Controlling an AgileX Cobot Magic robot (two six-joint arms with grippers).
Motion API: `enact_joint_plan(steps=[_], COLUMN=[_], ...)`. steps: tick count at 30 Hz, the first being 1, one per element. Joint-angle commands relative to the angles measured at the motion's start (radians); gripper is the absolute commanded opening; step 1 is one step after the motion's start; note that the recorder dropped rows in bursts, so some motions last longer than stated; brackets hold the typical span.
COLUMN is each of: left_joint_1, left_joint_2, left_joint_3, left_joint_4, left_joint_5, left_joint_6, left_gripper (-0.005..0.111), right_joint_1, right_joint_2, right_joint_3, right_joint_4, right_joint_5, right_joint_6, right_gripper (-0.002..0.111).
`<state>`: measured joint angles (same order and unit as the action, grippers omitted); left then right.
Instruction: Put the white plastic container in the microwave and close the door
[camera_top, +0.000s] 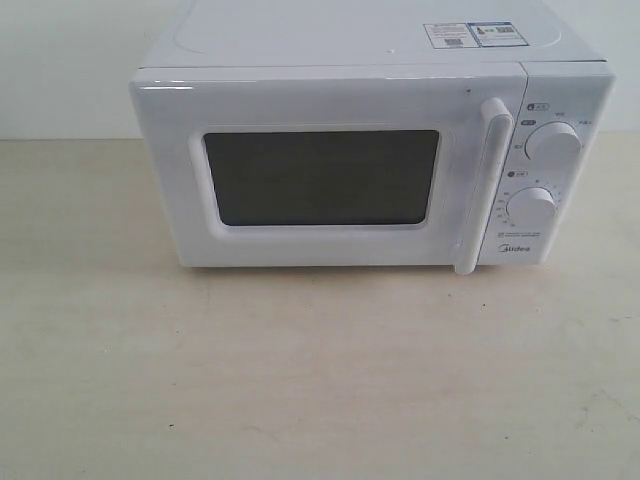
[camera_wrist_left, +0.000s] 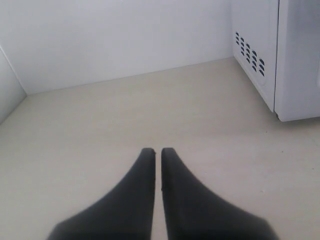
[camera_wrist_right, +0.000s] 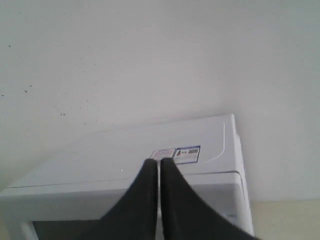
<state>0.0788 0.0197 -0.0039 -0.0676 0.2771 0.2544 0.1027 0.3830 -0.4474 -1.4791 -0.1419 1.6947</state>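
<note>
**Left gripper (camera_wrist_left: 157, 152) and right gripper (camera_wrist_right: 159, 162) both pinched to a sliver, nothing held; microwave door closed**

Left gripper first: on my left wrist feed the two dark fingers (camera_wrist_left: 142, 190) sit almost together, with only a thin slit of light between them and nothing in that slit. They hang over bare table (camera_wrist_left: 100, 130). The microwave (camera_wrist_left: 260, 60) is nearby and apart from the fingers, showing its side panel with the rows of vent slots (camera_wrist_left: 250, 50). A plain white wall (camera_wrist_left: 125, 35) closes the scene behind.

On the right wrist feed I read the same state: the fingers (camera_wrist_right: 175, 200) are drawn in until only a hairline gap remains, and they grip nothing. This gripper is raised, looking across the microwave's top panel (camera_wrist_right: 125, 155). Its tips line up in the picture with the label (camera_wrist_right: 176, 154) stuck there. Whether they touch the casing I cannot tell.

From the exterior camera the microwave (camera_top: 350, 40) stands squarely on the pale table (camera_top: 300, 370), near the wall. The door (camera_top: 320, 100) is closed flush against the body. Its dark window (camera_top: 320, 178) gives me no view of the inside. The vertical bar handle (camera_top: 480, 190) runs down beside the control panel, where the upper knob (camera_top: 553, 143) and lower knob (camera_top: 532, 205) sit one above the other.

Where the white plastic container is, I cannot tell from any feed.
</note>
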Motion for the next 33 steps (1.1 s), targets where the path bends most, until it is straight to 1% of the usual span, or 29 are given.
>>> enact_joint_plan(steps=[1,2,3,5,7,8,10,13,16,17,19,24,25,27,31,33], left_joint_1=[0.002,0.002,0.002,0.002,0.002,0.002,0.002,0.002,0.002,0.002,0.002,0.002,0.002,0.002,0.002,0.002], left_joint_2=[0.004,0.004,0.004,0.004,0.004,0.004,0.004,0.004,0.004,0.004,0.004,0.004,0.004,0.004,0.004,0.004], left_joint_3=[0.004,0.004,0.004,0.004,0.004,0.004,0.004,0.004,0.004,0.004,0.004,0.004,0.004,0.004,0.004,0.004], left_joint_4=[0.002,0.002,0.002,0.002,0.002,0.002,0.002,0.002,0.002,0.002,0.002,0.002,0.002,0.002,0.002,0.002], left_joint_5=[-0.007,-0.007,-0.007,-0.007,-0.007,-0.007,-0.007,-0.007,-0.007,-0.007,-0.007,-0.007,-0.007,-0.007,-0.007,-0.007], left_joint_6=[-0.012,-0.012,-0.012,-0.012,-0.012,-0.012,-0.012,-0.012,-0.012,-0.012,-0.012,-0.012,-0.012,-0.012,-0.012,-0.012], left_gripper=[0.004,0.004,0.004,0.004,0.004,0.004,0.004,0.004,0.004,0.004,0.004,0.004,0.004,0.004,0.004,0.004], right_joint_1=[-0.003,-0.003,-0.003,-0.003,-0.003,-0.003,-0.003,-0.003,-0.003,-0.003,-0.003,-0.003,-0.003,-0.003,-0.008,-0.026], right_joint_2=[-0.026,-0.031,-0.034,-0.035,-0.035,-0.035,-0.032,-0.032,-0.039,-0.047,-0.114,-0.29,-0.331,-0.383,-0.383,-0.383], right_joint_3=[0.007,0.007,0.007,0.007,0.007,0.007,0.013,0.079,0.235,0.263,0.334,0.447,0.447,0.447,0.447,0.447], right_joint_4=[0.671,0.91,1.038,1.264,1.373,1.394,1.396,1.393,1.39,1.39,1.393,1.397,1.397,1.397,1.39,1.39], right_joint_5=[0.05,0.089,0.121,0.195,0.254,0.295,0.355,0.307,0.157,0.142,0.15,0.154,0.162,0.264,0.371,0.409], right_joint_6=[-0.71,-0.891,-1.04,-1.257,-1.368,-1.404,-1.41,-1.419,-1.419,-1.417,-1.415,-1.388,-1.388,-1.392,-1.422,-1.432], right_gripper=[0.0,0.0,0.0,0.0,0.0,0.0,0.0,0.0,0.0,0.0,0.0,0.0,0.0,0.0,0.0,0.0])
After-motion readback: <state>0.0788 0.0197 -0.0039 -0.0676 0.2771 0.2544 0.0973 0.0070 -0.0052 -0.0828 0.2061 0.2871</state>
